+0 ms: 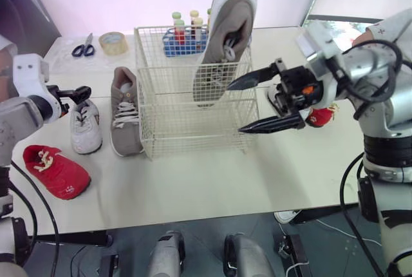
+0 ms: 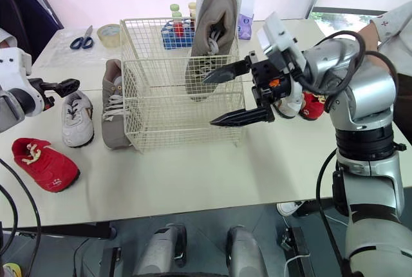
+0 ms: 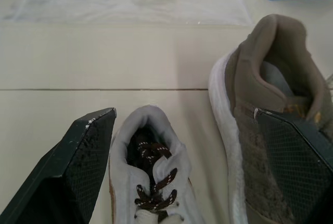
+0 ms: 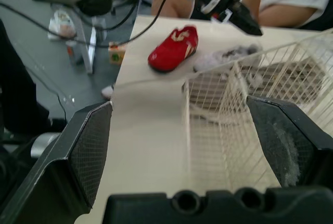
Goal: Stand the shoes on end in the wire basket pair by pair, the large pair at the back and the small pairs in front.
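Above the small white shoe (image 3: pixel 151 172), left gripper (image 3: pixel 182 114) gapes wide; light, soft, likely best pinched at the heel.

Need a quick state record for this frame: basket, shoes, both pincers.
basket: wire basket, upright on table, one shoe inside
in basket: large grey shoe, on end, toward the back
left of basket: second grey shoe, white shoe, red shoe, all lying flat
right of basket: other red shoe, behind right pincer
left pincer: open, over white shoe
right pincer: open, empty, at basket's right side
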